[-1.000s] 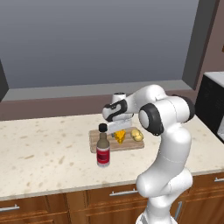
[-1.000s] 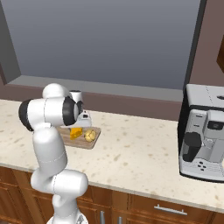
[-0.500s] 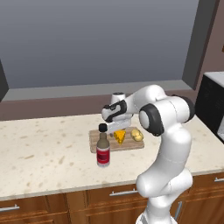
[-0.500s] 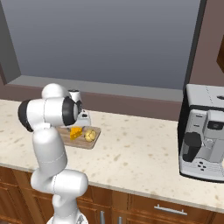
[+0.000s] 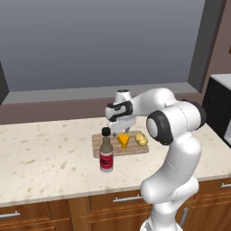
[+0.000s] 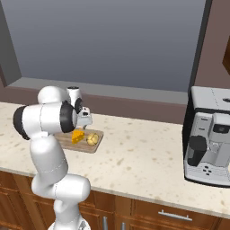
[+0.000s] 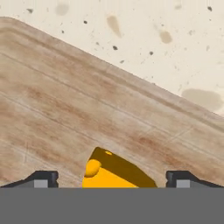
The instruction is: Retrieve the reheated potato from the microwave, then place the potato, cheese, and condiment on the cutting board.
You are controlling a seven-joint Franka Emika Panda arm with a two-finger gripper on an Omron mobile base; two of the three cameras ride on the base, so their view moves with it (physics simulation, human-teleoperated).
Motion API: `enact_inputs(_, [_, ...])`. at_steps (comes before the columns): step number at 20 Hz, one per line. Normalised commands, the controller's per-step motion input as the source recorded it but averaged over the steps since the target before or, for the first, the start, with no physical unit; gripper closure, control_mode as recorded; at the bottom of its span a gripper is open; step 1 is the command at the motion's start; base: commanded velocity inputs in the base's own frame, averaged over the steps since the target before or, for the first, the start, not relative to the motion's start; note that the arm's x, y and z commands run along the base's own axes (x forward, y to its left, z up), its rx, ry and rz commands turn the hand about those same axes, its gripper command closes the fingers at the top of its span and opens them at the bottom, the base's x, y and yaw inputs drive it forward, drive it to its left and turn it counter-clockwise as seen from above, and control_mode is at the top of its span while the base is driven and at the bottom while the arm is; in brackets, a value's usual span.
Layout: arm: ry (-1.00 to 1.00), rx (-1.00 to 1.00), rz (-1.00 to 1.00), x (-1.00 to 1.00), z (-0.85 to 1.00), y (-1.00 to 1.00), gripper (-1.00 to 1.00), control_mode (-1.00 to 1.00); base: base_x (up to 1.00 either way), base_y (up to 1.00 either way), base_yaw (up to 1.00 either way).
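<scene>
- Lifted a touch since a second ago, your gripper (image 5: 122,131) hangs over the cheese (image 5: 123,140), fingers spread wide, holding nothing
- cheese and potato (image 5: 141,139) sit on the cutting board (image 5: 97,145); condiment (image 5: 106,154) stands off its front-left edge on open counter (image 5: 45,153)

We find the cheese (image 5: 123,140) and potato (image 5: 141,139) centre-frame on the cutting board (image 5: 98,147); the condiment (image 5: 106,155) stands at its lower-left edge on the bench (image 5: 45,158).

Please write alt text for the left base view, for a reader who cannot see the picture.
A white robot arm reaches over a speckled kitchen counter, its gripper just above the cheese on the cutting board. The potato lies on the board right of the cheese. The condiment stands upright on the counter at the board's near left corner.
</scene>
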Motion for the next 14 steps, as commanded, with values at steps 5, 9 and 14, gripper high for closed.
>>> enact_inputs(5, [-0.1, 0.01, 0.05, -0.29, 0.44, -0.03, -1.0, -1.0, 0.0, 0.0, 0.0])
enact_inputs(9, [-0.09, 0.04, 0.12, -0.39, 0.47, -0.09, -1.0, -1.0, 0.0, 0.0, 0.0])
enact_inputs(14, [-0.06, 0.09, 0.17, -0.47, 0.42, -0.19, -1.0, -1.0, 0.0, 0.0, 0.0])
